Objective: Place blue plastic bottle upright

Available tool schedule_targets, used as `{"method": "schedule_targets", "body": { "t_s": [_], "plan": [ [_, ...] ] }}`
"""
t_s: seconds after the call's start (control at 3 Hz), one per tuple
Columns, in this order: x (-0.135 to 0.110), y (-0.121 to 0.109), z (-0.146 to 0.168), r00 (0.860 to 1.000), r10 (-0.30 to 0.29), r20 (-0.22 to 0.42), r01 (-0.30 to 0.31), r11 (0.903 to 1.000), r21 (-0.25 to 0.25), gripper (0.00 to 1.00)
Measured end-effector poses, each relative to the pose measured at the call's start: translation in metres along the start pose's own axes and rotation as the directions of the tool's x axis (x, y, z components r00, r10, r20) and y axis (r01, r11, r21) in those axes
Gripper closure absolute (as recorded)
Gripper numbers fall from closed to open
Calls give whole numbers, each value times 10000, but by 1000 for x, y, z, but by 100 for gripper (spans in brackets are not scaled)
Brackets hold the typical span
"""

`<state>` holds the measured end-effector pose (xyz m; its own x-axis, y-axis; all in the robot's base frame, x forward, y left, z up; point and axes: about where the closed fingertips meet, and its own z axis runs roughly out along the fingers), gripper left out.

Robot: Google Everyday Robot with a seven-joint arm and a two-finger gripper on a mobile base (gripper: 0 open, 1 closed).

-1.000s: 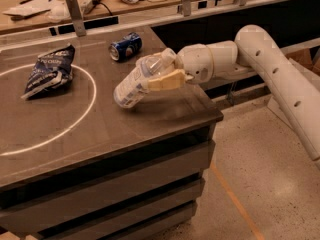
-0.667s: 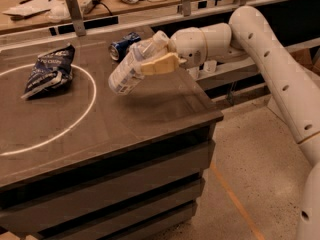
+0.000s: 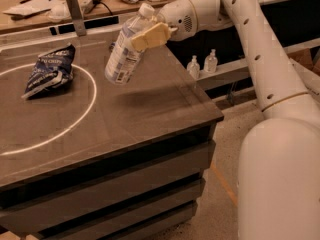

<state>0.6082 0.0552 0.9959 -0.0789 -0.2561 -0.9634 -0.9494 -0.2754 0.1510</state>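
Note:
The blue plastic bottle (image 3: pixel 125 51) is clear and ribbed, with a white cap at its top and a white printed label near its base. It hangs in the air above the dark table (image 3: pixel 150 109), tilted with the cap up and to the right. My gripper (image 3: pixel 149 35) is shut on the bottle's upper half, with one tan finger (image 3: pixel 150 36) across its front. The white arm (image 3: pixel 250 39) reaches in from the right.
A dark blue foil snack bag (image 3: pixel 49 70) lies at the left, on a white circle (image 3: pixel 92 101) drawn on the table. The table's right edge drops to the floor. Two small bottles (image 3: pixel 202 64) stand on a shelf behind.
The gripper has lifted the bottle higher and moved it left, and the bottle has turned from near lying toward upright. The drink can behind it is now hidden.

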Motion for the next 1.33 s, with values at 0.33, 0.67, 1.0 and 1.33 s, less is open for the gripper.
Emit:
{"method": "schedule_targets", "body": {
  "t_s": [0.33, 0.67, 1.0, 1.33],
  "plan": [
    [3, -1, 2, 9915, 1154, -595, -1163, 9931, -132, 100],
    [16, -3, 10, 9633, 2058, -1726, -2053, 9785, 207, 100],
    [22, -11, 20, 9454, 2127, -2471, -2047, 9771, 578, 100],
    [21, -17, 32, 9320, 1852, -3116, -1689, 9825, 788, 100]
  ]
}}
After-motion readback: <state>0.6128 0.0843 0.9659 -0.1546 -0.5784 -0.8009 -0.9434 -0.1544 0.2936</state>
